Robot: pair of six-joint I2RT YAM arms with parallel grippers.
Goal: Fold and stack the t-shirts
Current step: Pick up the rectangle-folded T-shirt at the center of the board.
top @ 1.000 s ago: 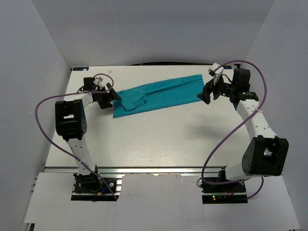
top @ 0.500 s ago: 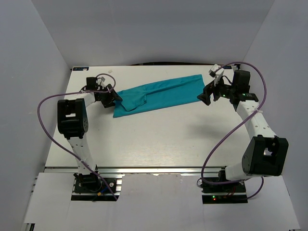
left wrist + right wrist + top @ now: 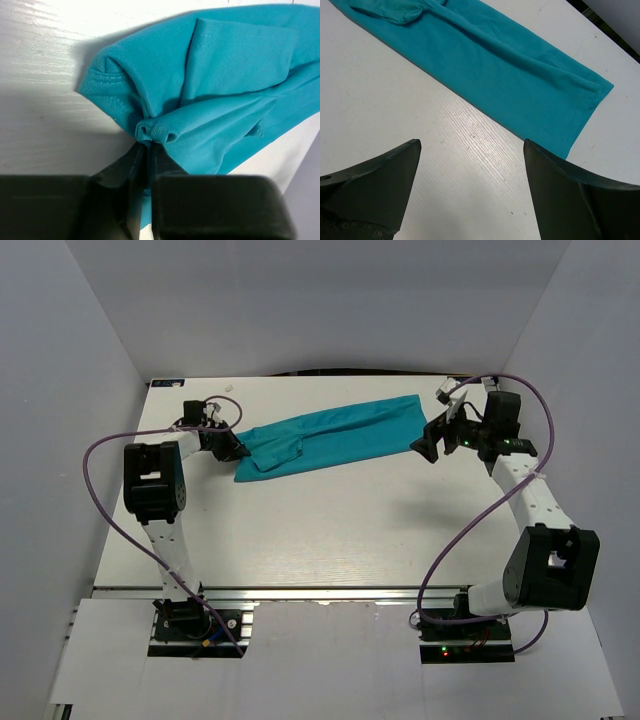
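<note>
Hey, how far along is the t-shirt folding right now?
Done: the teal short-sleeved fabric t-shirt lies on the white table as a long narrow band, apparently folded lengthwise. In hand: the left gripper pinches its sleeve end; the right gripper hangs open just short of the other end. Left: crosswise folds and stacking.

we find open room on the near half of the table, wide enough for either arm. across the far half the t-shirt lies as a long slanted band. the left gripper pinches its left end, and the right gripper stands spread just beside its right end. the walls close in on three sides.
</note>
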